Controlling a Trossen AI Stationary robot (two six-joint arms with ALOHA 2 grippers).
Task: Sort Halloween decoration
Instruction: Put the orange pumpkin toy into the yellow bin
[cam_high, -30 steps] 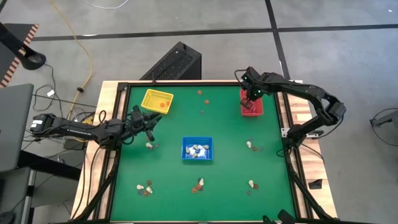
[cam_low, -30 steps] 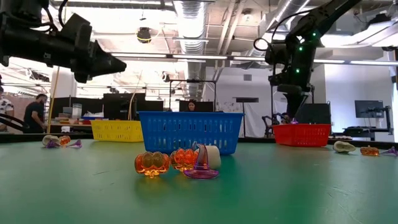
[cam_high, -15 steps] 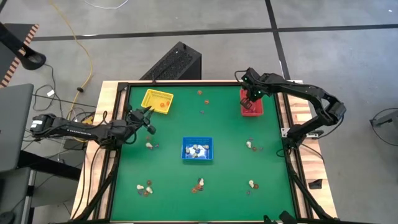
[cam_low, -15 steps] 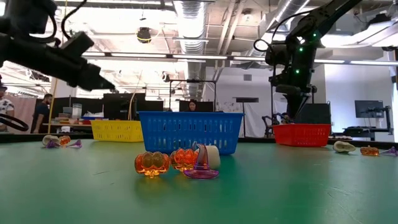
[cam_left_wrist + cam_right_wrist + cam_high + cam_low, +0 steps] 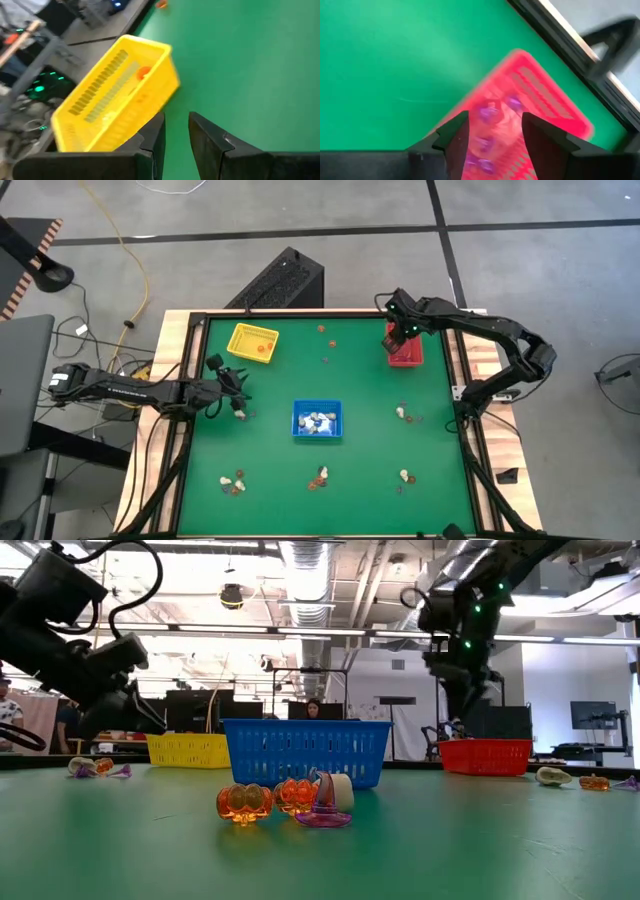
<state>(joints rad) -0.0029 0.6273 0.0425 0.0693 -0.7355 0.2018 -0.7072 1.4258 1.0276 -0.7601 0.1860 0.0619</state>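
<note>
Small trinkets lie in loose groups on the green mat: one group (image 5: 240,412) by my left gripper, others near the front (image 5: 232,480) (image 5: 318,476) (image 5: 403,477) and at the right (image 5: 403,414). The low view shows orange pumpkins (image 5: 245,802) and a purple hat (image 5: 322,810) up close. My left gripper (image 5: 237,391) hovers between the yellow tray (image 5: 252,342) and that first group, narrowly open and empty (image 5: 176,135). My right gripper (image 5: 398,332) hangs over the red tray (image 5: 404,352), open and empty (image 5: 495,135).
The yellow tray holds an orange trinket (image 5: 143,73). The red tray (image 5: 540,110) holds purple trinkets (image 5: 485,112). The blue tray (image 5: 317,420) at mid-table holds whitish ones. A few single trinkets lie near the far edge (image 5: 333,343). A raised black frame borders the mat.
My left gripper has drawn back from beside the yellow tray toward the table's near-left and come down, now low over the mat beside a trinket group. My right gripper has shifted slightly toward the table's left above the red tray.
</note>
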